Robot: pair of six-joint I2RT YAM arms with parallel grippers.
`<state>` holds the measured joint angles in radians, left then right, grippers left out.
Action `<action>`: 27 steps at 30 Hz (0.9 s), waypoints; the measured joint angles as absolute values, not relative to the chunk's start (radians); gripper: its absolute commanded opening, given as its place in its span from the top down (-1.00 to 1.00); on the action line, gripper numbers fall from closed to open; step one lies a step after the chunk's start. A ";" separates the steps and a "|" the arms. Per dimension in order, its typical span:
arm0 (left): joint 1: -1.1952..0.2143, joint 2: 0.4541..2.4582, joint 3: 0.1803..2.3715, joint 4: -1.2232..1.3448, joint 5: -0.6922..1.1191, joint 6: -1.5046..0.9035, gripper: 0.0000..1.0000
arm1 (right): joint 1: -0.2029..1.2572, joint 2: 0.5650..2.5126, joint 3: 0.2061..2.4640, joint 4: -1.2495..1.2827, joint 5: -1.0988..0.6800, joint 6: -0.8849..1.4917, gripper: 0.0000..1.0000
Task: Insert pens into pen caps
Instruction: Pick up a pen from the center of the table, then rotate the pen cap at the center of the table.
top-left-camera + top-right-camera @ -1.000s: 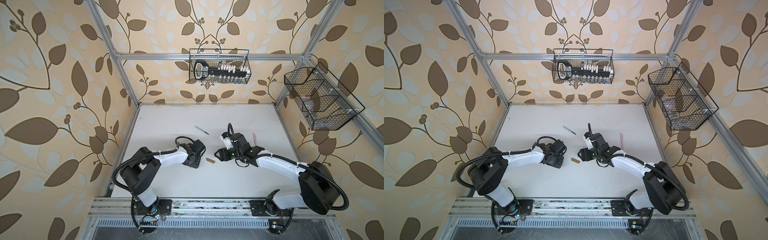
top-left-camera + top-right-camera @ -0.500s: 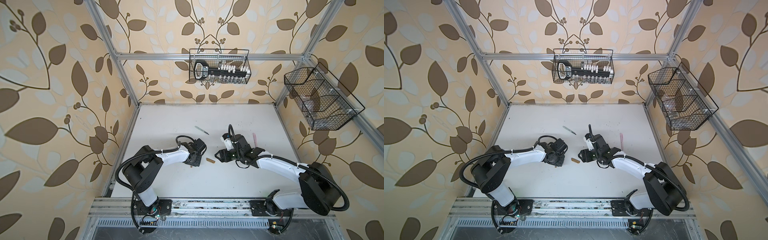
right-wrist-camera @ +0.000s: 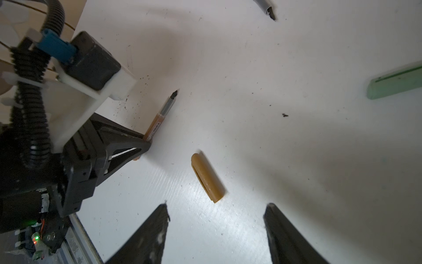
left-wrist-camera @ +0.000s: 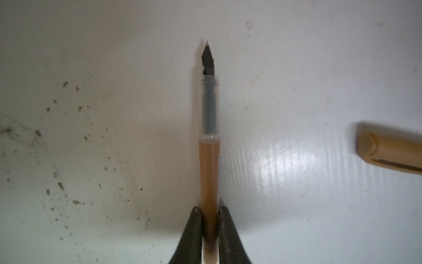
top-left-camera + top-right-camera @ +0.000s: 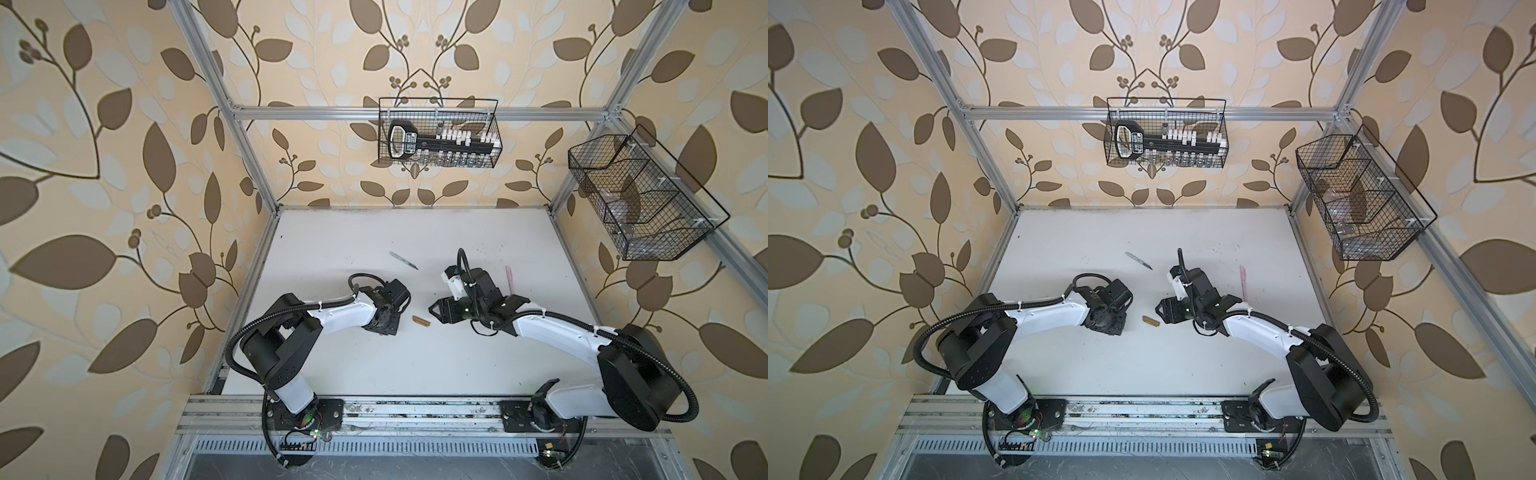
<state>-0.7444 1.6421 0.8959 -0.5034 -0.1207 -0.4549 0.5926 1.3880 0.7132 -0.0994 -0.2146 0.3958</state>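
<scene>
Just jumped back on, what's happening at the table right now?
The left gripper is shut on the barrel of the brown pen, whose dark nib is bare. The brown cap lies loose on the table between the two arms. The right gripper hangs open just short of it, holding nothing. The pale green pen and the pink pen lie farther back, untouched.

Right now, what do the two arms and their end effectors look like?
The left arm and right arm have white link shells and black joint housings. A black ribbed hose, fastened with white ties, runs along each. The left end effector and right end effector have two black tapering fingers. A white bracket with a blue plug sits at the left wrist.
</scene>
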 measured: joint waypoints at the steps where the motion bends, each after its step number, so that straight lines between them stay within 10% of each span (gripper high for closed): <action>1: -0.744 1.642 0.896 -0.503 -0.121 -0.455 0.79 | 0.593 1.388 0.713 -0.099 -0.215 0.397 -0.37; 27: -0.744 1.268 0.800 -0.515 -0.159 -0.436 0.89 | 0.741 1.690 0.997 -0.269 -0.144 0.241 -0.37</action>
<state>-0.7444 1.2682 0.8001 -0.5152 -0.1589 -0.4358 0.7406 1.6901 0.9966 -0.2691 -0.1444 0.2405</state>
